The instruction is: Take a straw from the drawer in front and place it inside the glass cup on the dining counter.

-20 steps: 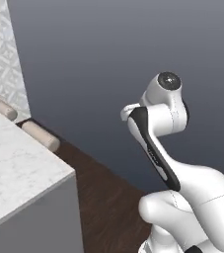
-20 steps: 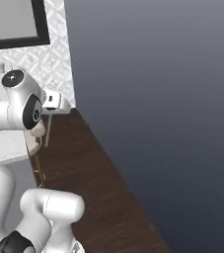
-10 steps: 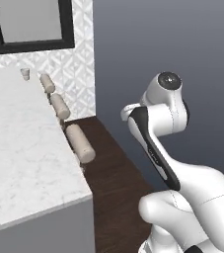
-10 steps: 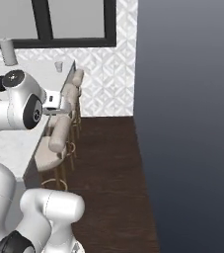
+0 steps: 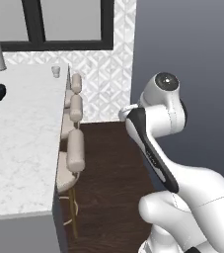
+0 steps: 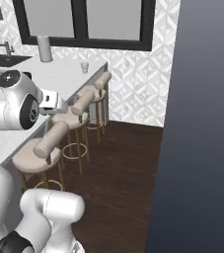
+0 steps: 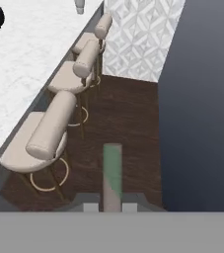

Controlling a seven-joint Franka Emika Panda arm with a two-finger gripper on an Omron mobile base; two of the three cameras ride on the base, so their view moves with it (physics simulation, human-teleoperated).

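The straw point(image 7: 112, 174) is gripped in the claw point(image 7: 111, 206); far from the cup point(image 5: 56, 71) on the bench point(image 5: 19, 148), it could be knocked loose against a stool point(image 7: 47, 133).

Base views flank arm, facing dining counter point(image 5: 19, 148); hand view looks down along stools point(image 7: 49, 131)

Arm point(image 5: 163, 128): glossy white rounded shells, bulbous links. Dark joint cap point(image 5: 166, 79) on top, round, grey centre dot. Black band point(image 5: 150, 148) along the forearm seam. In the right view, black disc joint point(image 6: 29, 109), small white block with dark face point(image 6: 48, 100).
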